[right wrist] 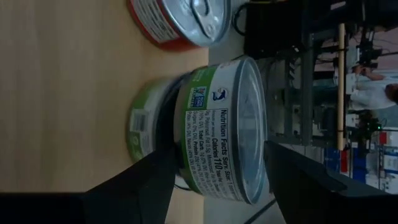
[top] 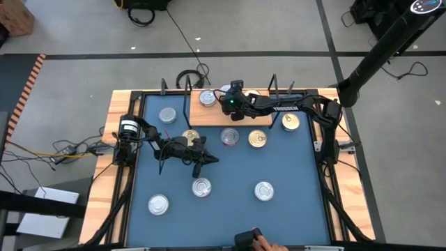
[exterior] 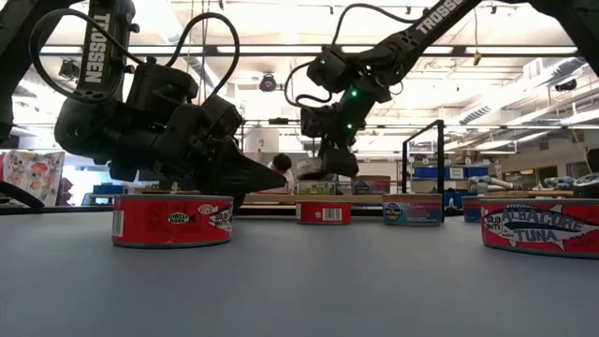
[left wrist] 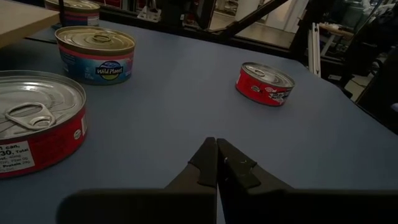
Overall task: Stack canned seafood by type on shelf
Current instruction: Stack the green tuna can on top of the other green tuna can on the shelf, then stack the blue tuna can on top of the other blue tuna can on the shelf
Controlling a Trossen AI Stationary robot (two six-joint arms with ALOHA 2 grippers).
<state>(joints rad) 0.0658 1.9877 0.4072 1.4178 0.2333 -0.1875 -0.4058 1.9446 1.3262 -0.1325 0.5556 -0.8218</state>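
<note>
The shelf [top: 244, 118] is a light wooden board at the table's far edge. My right gripper [top: 230, 98] reaches over its left part, part open around a green-labelled can [right wrist: 214, 124] just above a second green can [right wrist: 142, 121] that stands on the shelf board [right wrist: 62, 93]. A red-sided can [top: 207, 98] stands on the shelf beside them. My left gripper [top: 200, 164] hovers shut over the table's middle, touching nothing, near a red can [left wrist: 37, 130]. Several more cans lie about the blue table, such as a gold one [top: 257, 139]. My right gripper has the green-labelled can between its two fingers, one finger [right wrist: 292, 174] against the silver lid [right wrist: 252, 124] and the other [right wrist: 146, 180] under the base. The fingers come slanting down from the table's right. The can sits flat, just over the lower green can.
Loose cans stand at the table's left [top: 167, 115], near left [top: 158, 204], near middle [top: 202, 187], near right [top: 263, 190] and right by the shelf [top: 290, 123]. Black wire uprights [top: 273, 84] rise at the shelf's ends. A person's hand [top: 256, 241] shows at the near edge.
</note>
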